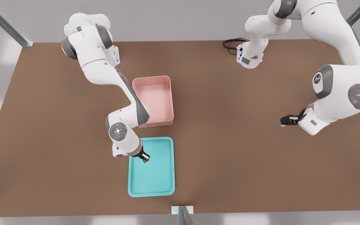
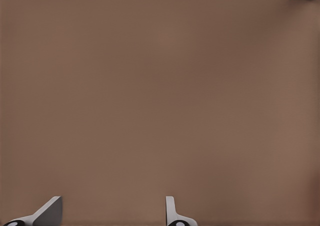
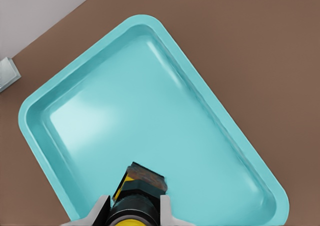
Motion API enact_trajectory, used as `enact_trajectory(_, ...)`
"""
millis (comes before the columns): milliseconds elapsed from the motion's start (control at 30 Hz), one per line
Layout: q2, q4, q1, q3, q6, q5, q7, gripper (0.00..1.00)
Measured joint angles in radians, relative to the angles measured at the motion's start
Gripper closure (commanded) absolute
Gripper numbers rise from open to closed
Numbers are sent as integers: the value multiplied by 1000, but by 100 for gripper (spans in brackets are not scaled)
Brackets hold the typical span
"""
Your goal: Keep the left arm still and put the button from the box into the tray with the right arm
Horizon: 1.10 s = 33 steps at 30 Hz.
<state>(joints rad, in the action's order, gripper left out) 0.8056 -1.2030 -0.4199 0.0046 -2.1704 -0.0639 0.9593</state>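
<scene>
From my remote station I count two white robot arms over one brown table [image 1: 230, 150]. One is the right arm [image 1: 105, 72], on the front view's left, and one is the left arm [image 1: 336, 87], on the front view's right. I count one turquoise tray [image 1: 162, 181] and one pale pink box [image 1: 156, 100]. There is one button [image 3: 131, 206], yellow and black, pinched in the one working gripper [image 1: 145, 157], which hangs over the tray near its corner. The box holds nothing that I can see. I also count one coiled black cable [image 1: 231, 43] at the far table edge.
</scene>
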Motion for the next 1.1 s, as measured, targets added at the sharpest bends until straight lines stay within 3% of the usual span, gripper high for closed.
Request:
enact_trajectory(300, 118, 132, -23, 8, -6, -4, 4, 49)
enact_trajectory(333, 119, 132, -23, 9, -7, -3, 4, 28)
enact_trajectory(367, 122, 131, -23, 9, -8, -3, 4, 0)
enact_trajectory(500, 97, 130, -22, 1, 12, 4, 3, 0)
enact_trajectory(633, -159, 89, 70, -20, 231, 38, -54, 0)
enact_trajectory(667, -259, -26, 97, -76, 273, 33, -96, 0)
enact_trajectory(733, -433, -228, 147, -251, 337, 0, -199, 0)
enact_trajectory(800, -433, -227, 187, -303, 381, -20, -292, 0)
enact_trajectory(833, -427, -223, 245, -243, 398, -24, -332, 0)
enact_trajectory(867, -423, -219, 354, -110, 412, -6, -368, 0)
enact_trajectory(900, -422, -215, 414, -25, 426, 14, -400, 0)
enact_trajectory(933, -420, -213, 443, 18, 437, 28, -431, 0)
enact_trajectory(1100, -417, -210, 475, 61, 473, 60, -563, 0)
